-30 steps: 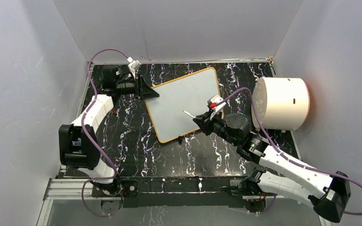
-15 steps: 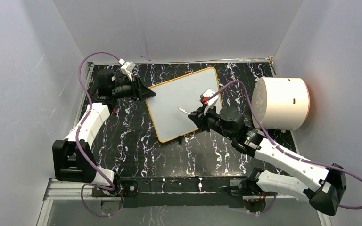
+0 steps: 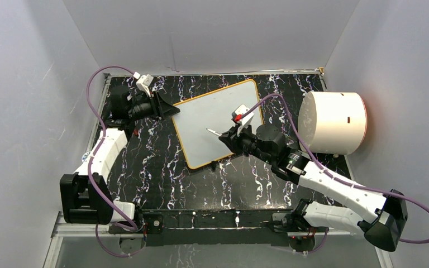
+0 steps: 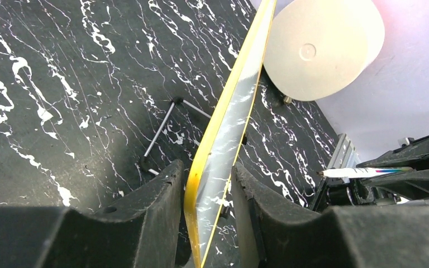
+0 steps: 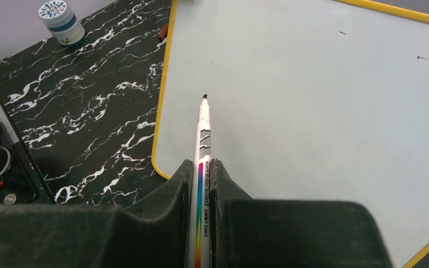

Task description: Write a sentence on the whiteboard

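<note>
While scanning from the left, see left gripper (image 3: 174,110) at the far-left corner of the whiteboard (image 3: 218,120), with the yellow rim between its jaws. Can't tell whether clamped or merely astride: some dark gap beside one finger in the left wrist view.

Lies tilted mid-table (image 3: 156,167), long edges running diagonally. Plenty of open black marble left of the board and on its near side. Tighter on the right, with a big white cylinder (image 3: 335,123) near that corner but apart.

Further right, see right gripper (image 3: 229,139) clenched on a marker (image 5: 203,128), uncapped tip out over the writing face, a little left of the board's middle. Can't tell whether touching.

Left wrist view only: thin wire leg (image 4: 162,131) on the table beside the board's edge.
Right wrist view only: writing face nearly blank, a few small specks; small blue-and-white bottle (image 5: 61,19) on the table past the rim.
Top view only: black clip (image 3: 214,163) on the board's near edge.
</note>
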You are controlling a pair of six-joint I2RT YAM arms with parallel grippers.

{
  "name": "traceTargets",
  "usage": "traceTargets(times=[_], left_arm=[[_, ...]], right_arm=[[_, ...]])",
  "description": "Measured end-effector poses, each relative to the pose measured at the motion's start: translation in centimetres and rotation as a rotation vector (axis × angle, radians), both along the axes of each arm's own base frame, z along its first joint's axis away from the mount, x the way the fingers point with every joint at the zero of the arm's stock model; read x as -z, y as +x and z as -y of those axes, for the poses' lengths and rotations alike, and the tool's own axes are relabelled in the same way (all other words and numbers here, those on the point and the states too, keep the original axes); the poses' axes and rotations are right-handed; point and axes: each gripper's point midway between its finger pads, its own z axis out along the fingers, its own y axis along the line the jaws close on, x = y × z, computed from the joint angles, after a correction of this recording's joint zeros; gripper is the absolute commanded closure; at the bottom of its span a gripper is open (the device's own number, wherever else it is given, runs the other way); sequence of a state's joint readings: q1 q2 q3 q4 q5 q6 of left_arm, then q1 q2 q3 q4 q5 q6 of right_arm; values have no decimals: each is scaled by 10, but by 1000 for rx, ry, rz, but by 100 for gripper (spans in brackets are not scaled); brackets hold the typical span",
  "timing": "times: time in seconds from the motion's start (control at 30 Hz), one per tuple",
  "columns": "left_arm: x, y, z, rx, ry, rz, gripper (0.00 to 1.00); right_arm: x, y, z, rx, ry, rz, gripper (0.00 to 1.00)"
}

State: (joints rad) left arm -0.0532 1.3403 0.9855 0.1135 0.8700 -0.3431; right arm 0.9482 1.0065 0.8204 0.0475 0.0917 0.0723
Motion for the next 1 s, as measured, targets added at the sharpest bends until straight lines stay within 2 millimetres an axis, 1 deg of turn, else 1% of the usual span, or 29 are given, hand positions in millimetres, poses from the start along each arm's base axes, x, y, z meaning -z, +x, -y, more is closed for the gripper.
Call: traceTargets(times=[0.1, 0.2, 0.3, 0.37, 0.5, 0.6, 0.7, 0.83, 0.87, 1.0], left_arm=[[-3, 0, -4, 0, -25, 6, 65], [-5, 1, -5, 16, -49, 6, 65], [-5, 0, -4, 35, -68, -1, 70], [-4, -1, -2, 51, -77, -6, 71], [0, -2, 1, 75, -88, -20, 75], [5, -1, 2, 93, -99, -37, 82], [10, 0, 4, 110, -112, -60, 89], [10, -1, 5, 141, -114, -36, 98], [9, -1, 5, 147, -112, -30, 100], [12, -3, 4, 160, -100, -20, 100]], right_arm=[[-3, -1, -3, -10, 3, 3, 100], [-1, -1, -7, -22, -6, -1, 100], [3, 0, -10, -27, -21, -4, 100], [4, 1, -13, -31, -29, -2, 100], [-4, 2, -21, -39, -29, 10, 100], [-12, 2, -24, -36, -28, 22, 100], [-16, 2, -27, -28, -32, 32, 100], [-13, 2, -30, -18, -52, 40, 100], [-11, 2, -30, -13, -62, 39, 100], [-4, 4, -35, 5, -98, 33, 100]])
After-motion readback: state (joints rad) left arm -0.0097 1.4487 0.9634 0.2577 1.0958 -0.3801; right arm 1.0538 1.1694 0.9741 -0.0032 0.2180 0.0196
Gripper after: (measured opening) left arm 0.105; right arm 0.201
